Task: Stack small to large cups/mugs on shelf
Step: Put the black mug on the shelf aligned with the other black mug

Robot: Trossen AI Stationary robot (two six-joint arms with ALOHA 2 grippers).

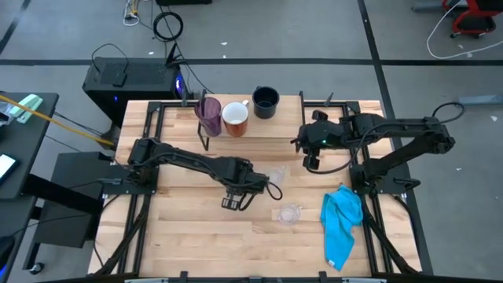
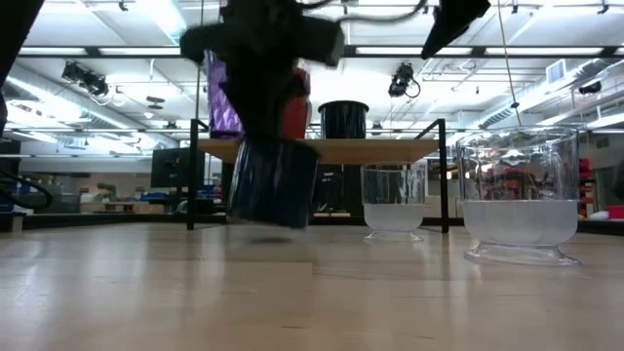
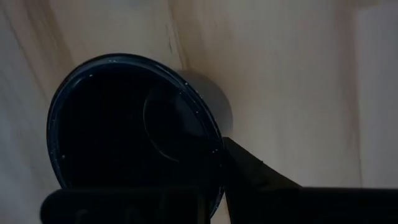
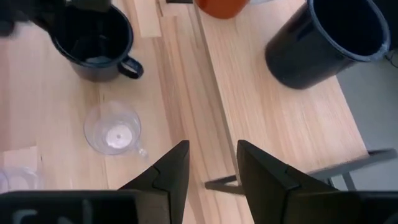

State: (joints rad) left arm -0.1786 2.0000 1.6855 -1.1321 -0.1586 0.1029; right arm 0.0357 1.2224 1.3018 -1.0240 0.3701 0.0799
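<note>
Fingers of the left gripper [image 1: 233,203] pinch a navy mug's [image 2: 273,183] rim; next, carry it to the shelf [image 2: 322,149]. Right gripper [image 4: 211,163] waits, part-open.

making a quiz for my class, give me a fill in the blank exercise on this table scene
1. The left pincer grips a dark navy handled ____ by its rim.
2. On the low light-wood shelf stand a translucent purple tumbler, a white-inside orange-brown mug and a second dark navy mug, ____ vessels in all.
3. The bright blue cloth lies on the tabletop near the ____ arm's base.
4. The right pincer holds ____.

Missing words: mug; three; right; nothing
</note>
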